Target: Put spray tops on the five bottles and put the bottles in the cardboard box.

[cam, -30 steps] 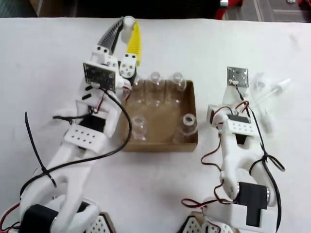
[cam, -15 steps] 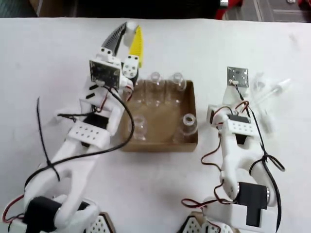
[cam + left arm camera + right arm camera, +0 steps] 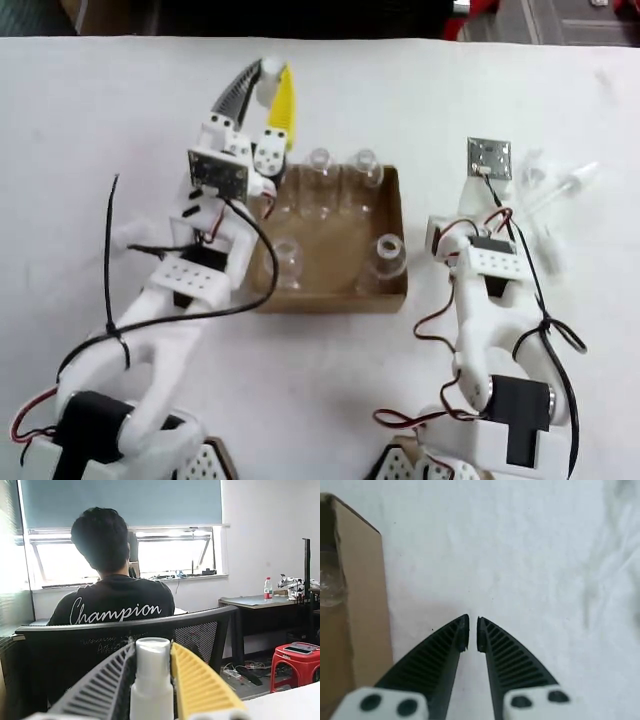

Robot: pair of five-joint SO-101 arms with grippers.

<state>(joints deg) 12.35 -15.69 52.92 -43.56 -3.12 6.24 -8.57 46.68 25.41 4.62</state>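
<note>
**Left arm swings in toward the box, spray top still clamped**

White cloth covers the worktop (image 3: 90, 110), and the cardboard box (image 3: 330, 298) sits between the two arms with clear bottles (image 3: 388, 255) standing upright in it, their necks open.

Since a second ago the left arm's wrist has slid nearer the box's far left corner. Its fingertips have drawn back a little from the far edge, and the black cable beside the arm has swung with it. The box, the bottles and the right arm have not moved.

The left gripper (image 3: 270, 72) is clamped on a white spray top (image 3: 152, 680), pinched between its grey finger and its yellow finger. The top's long axis runs in line with the fingers. Its end juts just past their tips and points away from the arm's base, toward the far edge.

The right gripper (image 3: 472, 630) hangs over bare cloth just beside the box's right wall. Its black tips are nearly together, with only a thin slit between them, and they hold nothing. Loose spray tops (image 3: 555, 185) lie near that arm, on the side away from the box.
</note>
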